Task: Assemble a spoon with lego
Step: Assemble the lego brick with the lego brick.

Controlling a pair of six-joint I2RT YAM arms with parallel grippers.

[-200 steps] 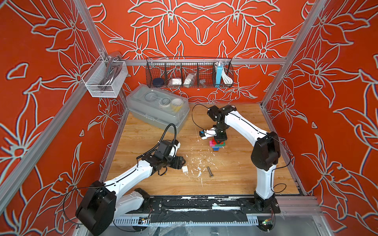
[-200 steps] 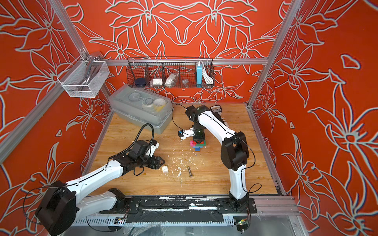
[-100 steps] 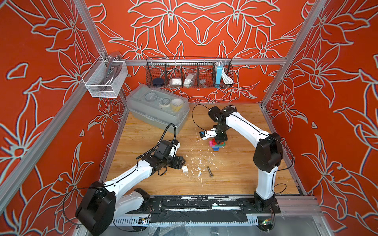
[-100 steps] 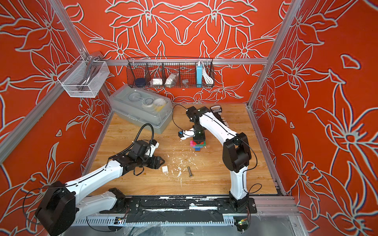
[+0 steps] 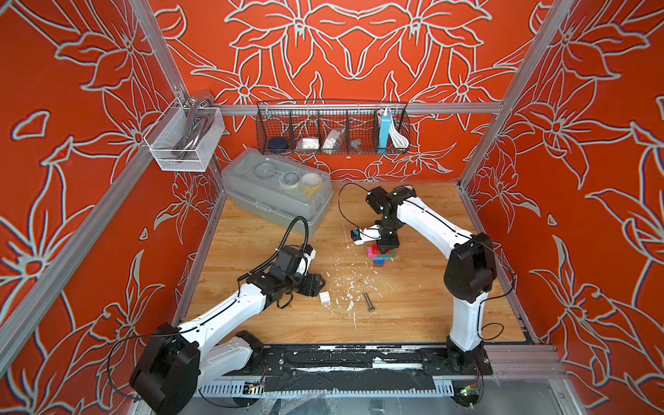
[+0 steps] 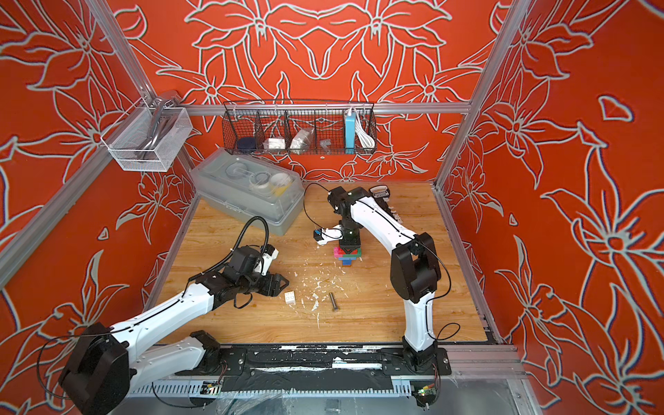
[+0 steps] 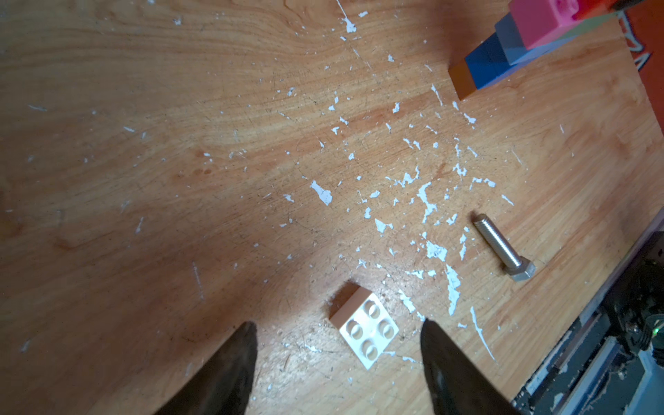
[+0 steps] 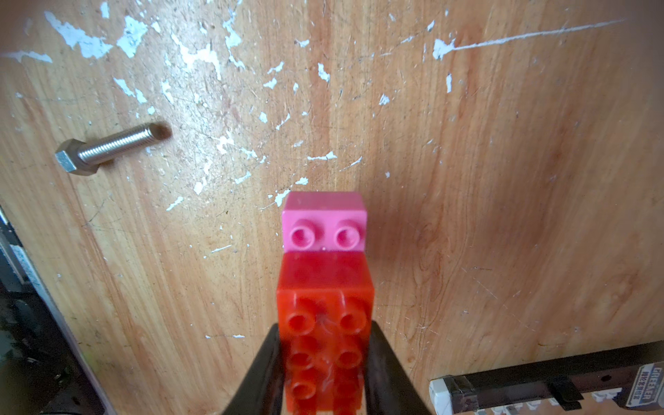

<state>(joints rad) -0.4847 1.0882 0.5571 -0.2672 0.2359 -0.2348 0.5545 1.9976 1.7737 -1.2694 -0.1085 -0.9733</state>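
Orange walls (image 5: 341,54) with white flower outlines close the room on three sides, and grey metal rails (image 5: 359,107) run along them. On the back wall hangs a black wire basket (image 5: 332,125) with small items. A white mesh basket (image 5: 183,143) hangs on the side wall near the left arm.

Below is a light wooden table (image 5: 413,316), scratched and covered in the middle with many white flakes (image 5: 350,305). A grey plastic box (image 5: 276,194) stands in the back corner under the mesh basket. A metal bolt (image 5: 368,301) lies among the flakes.

Behind the flakes the spoon (image 5: 381,253) stands upright, its brown end on the wood. The right gripper (image 8: 325,330) is clenched on the red brick (image 8: 323,287) at its top, above a pink brick (image 8: 325,222). The left gripper (image 7: 338,323) is released, with fingers wide apart. A white brick (image 7: 370,332) lies flat on the wood below the tips and touches neither.
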